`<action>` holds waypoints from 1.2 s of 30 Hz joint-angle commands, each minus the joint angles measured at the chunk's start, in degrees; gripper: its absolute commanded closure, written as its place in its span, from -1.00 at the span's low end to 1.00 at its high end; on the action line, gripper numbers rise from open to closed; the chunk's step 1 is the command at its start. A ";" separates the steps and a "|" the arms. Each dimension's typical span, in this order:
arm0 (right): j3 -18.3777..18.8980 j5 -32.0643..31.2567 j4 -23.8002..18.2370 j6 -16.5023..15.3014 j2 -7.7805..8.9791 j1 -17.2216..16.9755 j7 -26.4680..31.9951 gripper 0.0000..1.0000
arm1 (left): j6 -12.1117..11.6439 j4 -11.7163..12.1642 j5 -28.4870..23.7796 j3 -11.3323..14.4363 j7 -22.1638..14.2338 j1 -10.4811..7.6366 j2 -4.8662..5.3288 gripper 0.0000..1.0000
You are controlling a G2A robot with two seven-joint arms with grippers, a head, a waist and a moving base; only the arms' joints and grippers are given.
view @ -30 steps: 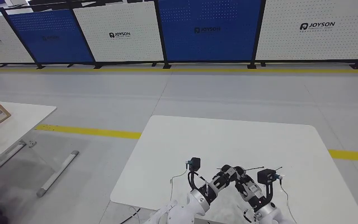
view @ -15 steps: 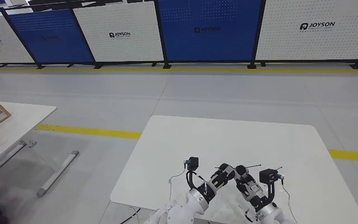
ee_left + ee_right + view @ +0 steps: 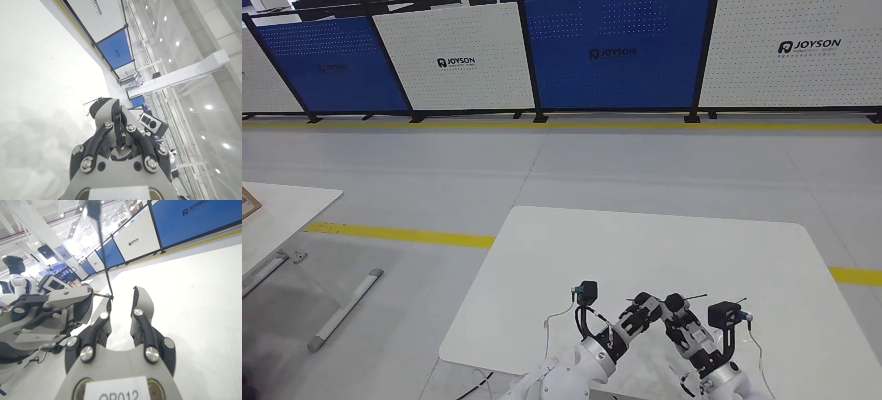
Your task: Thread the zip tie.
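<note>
- Right wrist view puts the zip tie (image 3: 103, 251) right at the left hand (image 3: 90, 295): a short stretch runs out of that hand's fingertips to a small dark junction, and from there a long strap rises up and away from the surface (image 3: 189, 279)
- The left hand is pressed together on the zip tie, pinching it at the very tips; the left wrist view shows a dark strip caught between its fingers
- The right hand (image 3: 122, 298) is partly open just beside the left hand, with one fingertip touching or nearly touching the junction; I cannot tell which
- Whether the tail has already passed through the head is too small to judge
- Likely trouble: the left hand's grip is only at the tips, so a nudge from that right fingertip could twist or pull the zip tie loose
- The long free strap is springy and unsupported; if the right hand closes off-centre, it may flick aside and miss the head
- With the right hand so close to the left hand, a small misjudged approach could knock their fingers together
</note>
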 commanded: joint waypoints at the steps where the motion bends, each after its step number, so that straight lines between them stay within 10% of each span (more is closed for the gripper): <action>1: 0.03 -0.08 -0.03 -0.03 0.00 -0.01 0.04 0.44 | 0.06 0.04 -0.07 0.03 0.06 -0.03 -0.03 1.00; 12: 0.36 0.54 -0.03 -0.10 -0.06 -0.02 -0.21 0.64 | 0.18 -0.06 0.62 0.38 -0.09 0.02 -0.12 1.00; 15: 0.37 0.56 0.00 -0.07 -0.08 0.00 -0.22 1.00 | 0.19 -0.06 0.59 0.37 -0.08 0.04 -0.14 1.00; 33: 0.18 -0.38 0.33 -0.09 -0.17 -0.02 0.12 1.00 | -0.11 -0.50 0.87 0.15 0.53 0.33 -0.23 1.00; 36: 0.14 -0.56 0.31 -0.31 -0.15 -0.06 0.47 0.32 | 0.10 -0.48 0.95 0.10 0.70 0.30 -0.26 1.00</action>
